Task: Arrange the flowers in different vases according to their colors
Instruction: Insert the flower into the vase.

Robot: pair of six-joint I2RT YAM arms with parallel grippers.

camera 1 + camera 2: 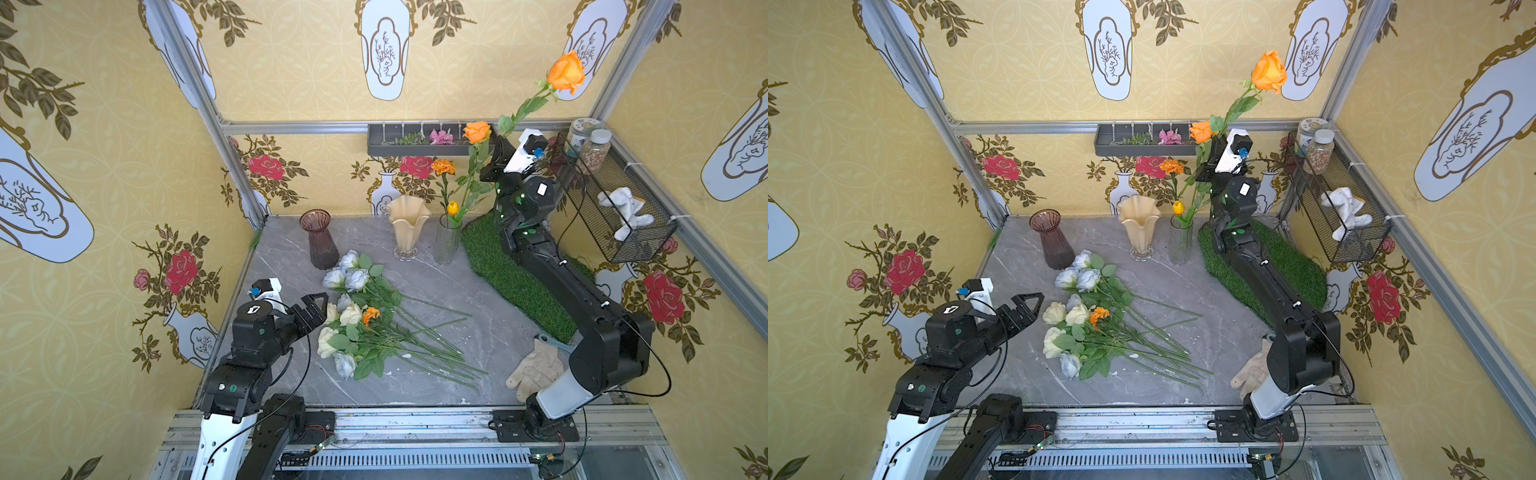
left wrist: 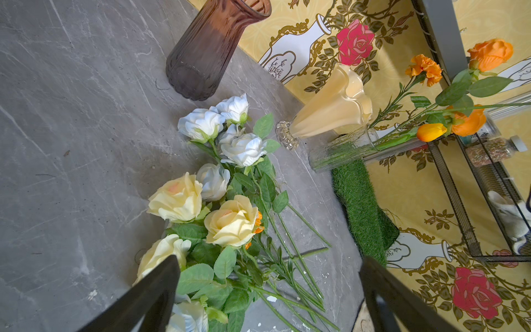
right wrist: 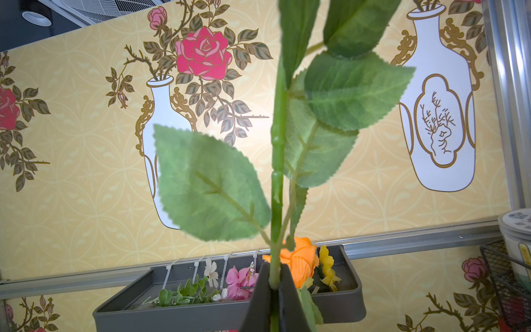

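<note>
The right end effector (image 3: pixel 275 271) clamps a leafy green flower stem (image 3: pixel 278 161).

This is a robotics lab test cell dressed up as a homely flower room. Around the grey marble-look table (image 1: pixel 291 266) stands a bare aluminium frame (image 1: pixel 291 126) carrying flat panels of yellow wallpaper (image 1: pixel 291 62) printed with roses and vases. Along the table's front edge runs a metal rail (image 1: pixel 415 424) with two black robot arms (image 1: pixel 257 332) mounted on it, loose cables and a small circuit board (image 1: pixel 322 446). On the table lie artificial flowers (image 1: pixel 365 328) near glass vases (image 1: pixel 320 245). Beyond the top of the wall behind the table, a ceiling vent (image 3: pixel 100 5) shows.
</note>
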